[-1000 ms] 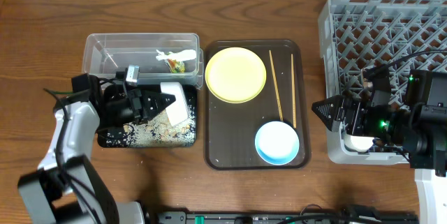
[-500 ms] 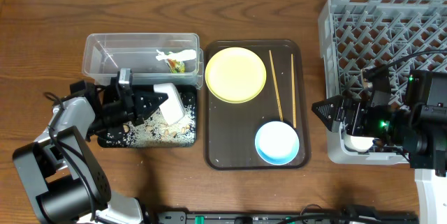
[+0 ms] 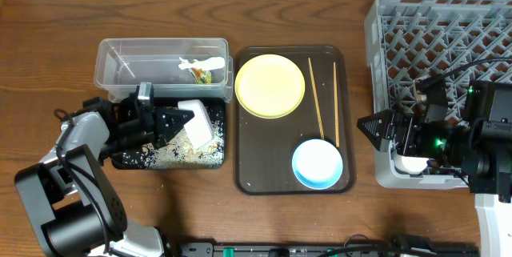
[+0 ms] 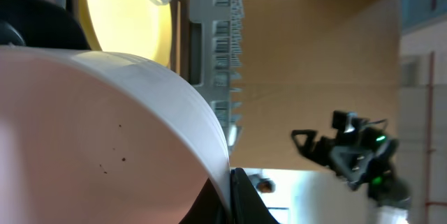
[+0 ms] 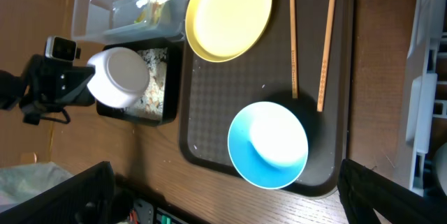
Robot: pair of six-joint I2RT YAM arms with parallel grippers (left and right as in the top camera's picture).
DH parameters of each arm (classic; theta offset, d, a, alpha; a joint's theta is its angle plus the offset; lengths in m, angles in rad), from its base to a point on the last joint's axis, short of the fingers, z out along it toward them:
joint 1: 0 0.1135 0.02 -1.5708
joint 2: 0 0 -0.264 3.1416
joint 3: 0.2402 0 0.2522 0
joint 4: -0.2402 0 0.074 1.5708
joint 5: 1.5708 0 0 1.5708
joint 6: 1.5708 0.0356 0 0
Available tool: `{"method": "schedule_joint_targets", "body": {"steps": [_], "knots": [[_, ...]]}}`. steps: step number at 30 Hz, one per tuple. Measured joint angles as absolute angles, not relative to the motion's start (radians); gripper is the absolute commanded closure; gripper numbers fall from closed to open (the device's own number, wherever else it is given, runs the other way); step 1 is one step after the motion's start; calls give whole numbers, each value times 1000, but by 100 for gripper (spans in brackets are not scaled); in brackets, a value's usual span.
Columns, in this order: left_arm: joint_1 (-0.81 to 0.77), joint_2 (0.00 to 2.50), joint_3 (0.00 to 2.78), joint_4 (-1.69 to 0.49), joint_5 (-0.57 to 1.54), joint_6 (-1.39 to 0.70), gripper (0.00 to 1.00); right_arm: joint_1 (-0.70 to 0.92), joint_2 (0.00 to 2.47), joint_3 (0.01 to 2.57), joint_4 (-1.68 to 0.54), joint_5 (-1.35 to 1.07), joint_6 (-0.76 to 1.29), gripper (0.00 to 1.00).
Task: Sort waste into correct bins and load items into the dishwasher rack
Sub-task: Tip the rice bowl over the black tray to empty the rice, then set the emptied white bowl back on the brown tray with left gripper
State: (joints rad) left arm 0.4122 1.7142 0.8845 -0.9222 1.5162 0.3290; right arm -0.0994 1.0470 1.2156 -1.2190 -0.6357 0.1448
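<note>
Overhead: the left gripper (image 3: 170, 118) is clamping the pink-and-white bowl (image 3: 200, 119), tipping it sideways over the black tray (image 3: 212, 161). The dishwasher rack (image 3: 448, 25) is sitting well off right, nearer the right gripper (image 3: 372, 126).

Left wrist: the bowl's wall (image 4: 91, 133) is filling the lower left of the frame.

Right wrist: the fingers (image 5: 70, 192) are standing wide apart, holding nothing.

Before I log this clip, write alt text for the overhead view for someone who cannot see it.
The left pincer holds a white bowl tipped over a rice-strewn black tray. Behind it a clear tub holds a wrapper; a brown tray carries a yellow plate, chopsticks and a blue bowl. The right pincer hovers beside the grey rack.
</note>
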Motion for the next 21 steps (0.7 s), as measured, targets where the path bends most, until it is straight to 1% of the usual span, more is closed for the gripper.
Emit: {"method": "schedule_joint_targets", "body": {"steps": [2,5,8,11,15,19,21], "knots": [[409,1714,884,-934,1518,340,94,-99,1047,1216,-1218,-636,145,1],[406,1714,884,-887,1480,330,94,-99,1047,1216,-1216,-636,145,1],[403,1715,885,-929,1510,295,94,-99,1047,1216,-1215,-635,145,1],[390,1715,885,-892,1481,286,94,-99,1047,1216,-1214,-635,145,1],[372,1705,885,-987,1448,261,94,-99,1047,1216,-1213,-632,145,1],[297,1611,889,-1034,1432,253,94,-99,1047,1216,-1209,-623,145,1],[244,1523,915,-1021,1389,203,94,-99,1047,1216,-1206,-609,145,1]]}}
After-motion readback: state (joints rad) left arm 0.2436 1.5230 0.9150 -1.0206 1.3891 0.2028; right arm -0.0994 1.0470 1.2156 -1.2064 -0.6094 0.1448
